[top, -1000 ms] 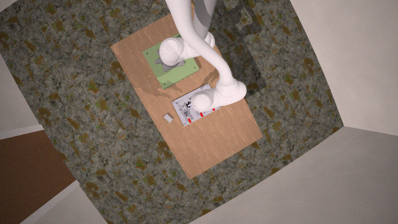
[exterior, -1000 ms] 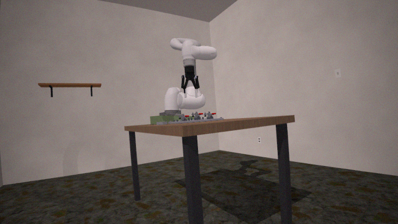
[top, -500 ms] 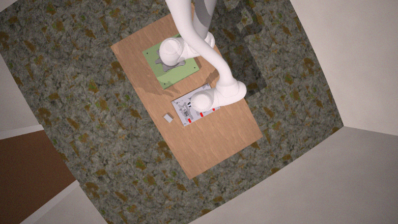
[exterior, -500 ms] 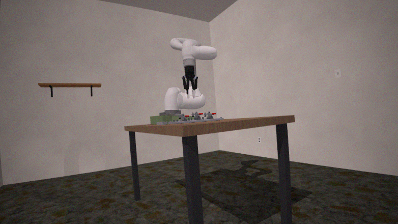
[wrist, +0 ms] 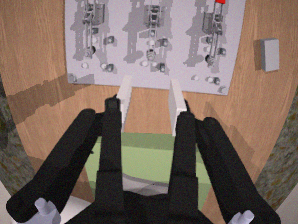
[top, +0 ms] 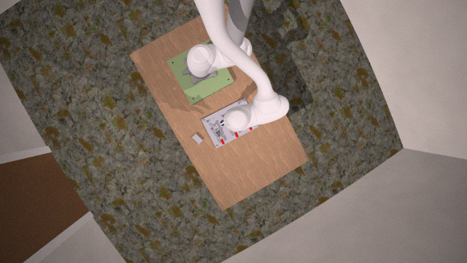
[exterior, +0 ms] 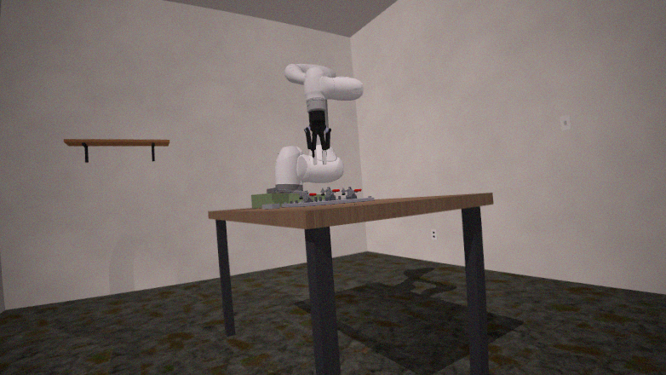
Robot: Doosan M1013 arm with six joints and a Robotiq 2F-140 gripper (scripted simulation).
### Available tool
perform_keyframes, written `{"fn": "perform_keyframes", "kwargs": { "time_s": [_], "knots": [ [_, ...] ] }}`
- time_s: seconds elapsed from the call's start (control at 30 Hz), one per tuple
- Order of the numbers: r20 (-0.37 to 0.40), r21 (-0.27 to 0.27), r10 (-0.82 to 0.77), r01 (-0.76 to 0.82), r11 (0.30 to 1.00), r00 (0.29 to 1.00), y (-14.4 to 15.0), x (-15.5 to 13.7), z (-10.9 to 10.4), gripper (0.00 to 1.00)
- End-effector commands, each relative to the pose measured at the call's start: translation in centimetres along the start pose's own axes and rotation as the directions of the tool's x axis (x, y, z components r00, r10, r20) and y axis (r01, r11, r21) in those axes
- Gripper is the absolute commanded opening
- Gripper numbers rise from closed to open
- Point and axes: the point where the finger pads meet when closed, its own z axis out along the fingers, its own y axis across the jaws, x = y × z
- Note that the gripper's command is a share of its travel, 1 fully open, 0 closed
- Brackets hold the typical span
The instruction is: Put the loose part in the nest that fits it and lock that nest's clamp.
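Top view: a mottled grey-brown floor surrounds the brown wooden table [top: 258, 170] [exterior: 395, 207] [wrist: 40, 60]; the small grey rectangular block [top: 197, 137] [wrist: 270, 54] lies just beside the pale grey fixture plate [top: 208, 121] [exterior: 271, 205] [wrist: 112, 80], in no nest.

Exterior view: against plain walls, the black two-finger gripper [exterior: 318, 160] [wrist: 150, 88] hangs well above the fixture, pointing down, fingers partly open, holding nothing.

Wrist view: wood grain shows between the pale pads; the block sits well off to the right, outside them. It looks stiff, probably light; opposite long sides seem the best grip.
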Motion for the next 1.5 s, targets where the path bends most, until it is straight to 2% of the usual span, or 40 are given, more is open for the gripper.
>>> {"fn": "perform_keyframes", "kwargs": {
  "time_s": [0.0,1.13,1.47],
  "knots": [
    [-0.003,0.001,0.009,-0.009,1.000,1.000,0.1,-0.1,0.0,0.35],
    [-0.002,0.007,0.006,-0.006,1.000,1.000,0.1,0.0,0.1,0.35],
    [-0.002,0.007,0.006,-0.006,1.000,1.000,0.1,2.0,0.1,0.35]
  ]
}}
